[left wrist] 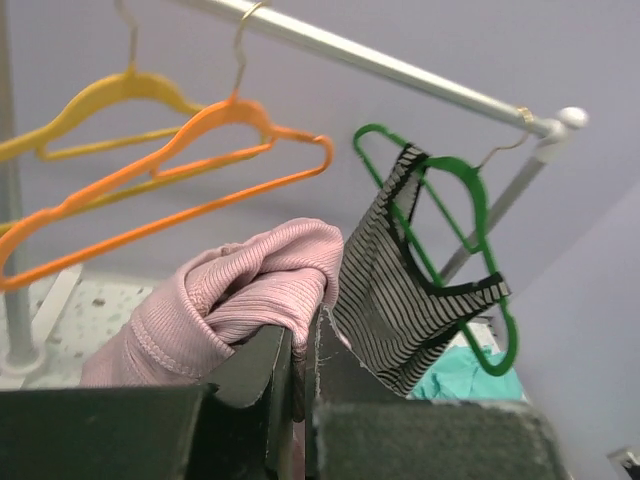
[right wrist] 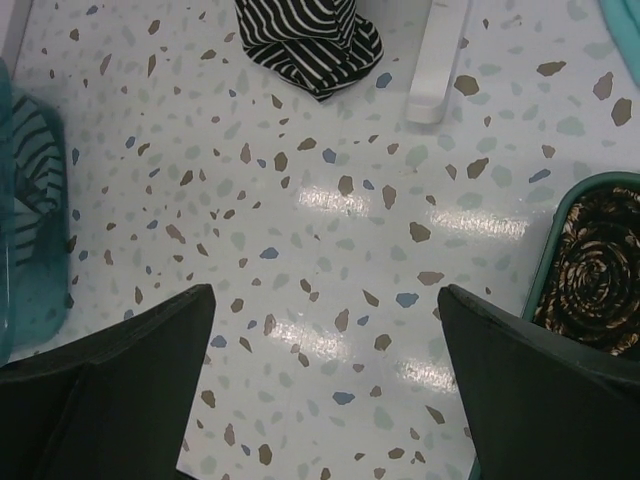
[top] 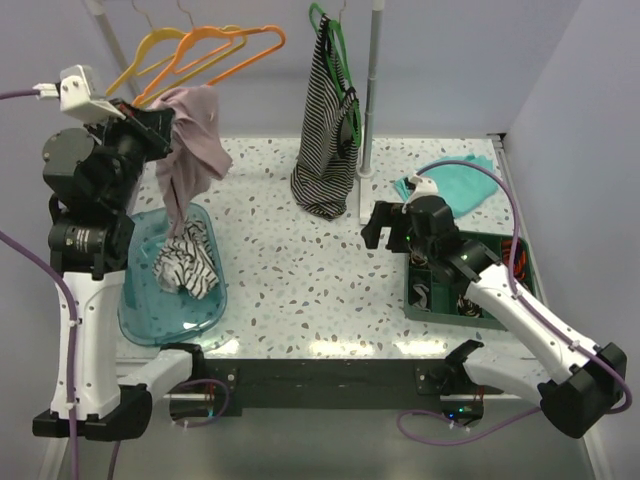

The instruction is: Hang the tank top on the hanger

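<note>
Hanging from the left gripper (left wrist: 305, 335), the tank top (left wrist: 250, 285) is held high above the counter (right wrist: 330, 200). I judge this is so the fabric can fall freely and meet the hanger (left wrist: 228, 113) at its own height. The jaws are closed, and a bunched fold of the pink cloth is pinched between them. The rest drapes down below the gripper toward a blue-green basin (top: 160, 315). Whether the hem touches what lies in the basin, I cannot tell.

The hanger is just above the gripper, hooked on a metal rail (left wrist: 400, 68). Its right arm tip is near the fabric but apart from it, so the top is not yet on it. Because the hold is on a bunch and not on an open strap, threading the hanger arm through may be difficult with one gripper alone.

A yellow hanger (left wrist: 125, 85) is beyond the orange one, further to the left. To the right of the gripper, a green hanger (left wrist: 455, 170) carries a striped top (left wrist: 390, 300), which should be avoided.

The right gripper (right wrist: 325, 290) is wide open and holds nothing. It is low over the counter, well apart from the left gripper, with a green tray (right wrist: 600, 180) just at its right side. Probably it waits there to help to spread the cloth.
</note>
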Action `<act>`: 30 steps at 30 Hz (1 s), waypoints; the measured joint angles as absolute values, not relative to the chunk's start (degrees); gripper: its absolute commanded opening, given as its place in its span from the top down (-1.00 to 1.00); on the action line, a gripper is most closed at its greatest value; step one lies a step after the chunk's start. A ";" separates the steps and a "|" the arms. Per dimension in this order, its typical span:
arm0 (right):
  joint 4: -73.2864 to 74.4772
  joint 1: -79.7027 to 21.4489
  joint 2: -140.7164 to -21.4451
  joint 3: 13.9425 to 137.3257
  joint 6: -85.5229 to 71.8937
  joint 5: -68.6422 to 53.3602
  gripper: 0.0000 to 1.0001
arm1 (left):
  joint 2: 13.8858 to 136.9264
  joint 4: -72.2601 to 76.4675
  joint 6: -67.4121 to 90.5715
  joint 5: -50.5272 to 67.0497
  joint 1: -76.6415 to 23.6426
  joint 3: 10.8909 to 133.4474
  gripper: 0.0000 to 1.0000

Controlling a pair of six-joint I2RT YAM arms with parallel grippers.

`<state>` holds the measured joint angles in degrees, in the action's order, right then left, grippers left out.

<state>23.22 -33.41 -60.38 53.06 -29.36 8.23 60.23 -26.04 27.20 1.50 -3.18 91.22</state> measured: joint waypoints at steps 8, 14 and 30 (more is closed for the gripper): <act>23.46 -33.41 -60.07 54.28 -29.26 9.58 -0.97 | 65.17 -21.63 26.41 15.40 -5.34 101.58 1.00; 24.10 -33.41 -57.06 54.43 -28.97 10.59 -0.97 | 65.52 -20.14 25.34 7.40 -26.55 92.14 1.00; 22.98 -35.31 -60.40 44.23 -29.02 7.49 -0.79 | 68.40 -15.05 34.04 -6.28 -39.44 47.97 -0.39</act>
<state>22.98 -35.31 -60.40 44.23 -29.02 7.49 68.40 -15.05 34.04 -6.28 -39.44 47.97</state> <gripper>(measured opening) 0.908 0.740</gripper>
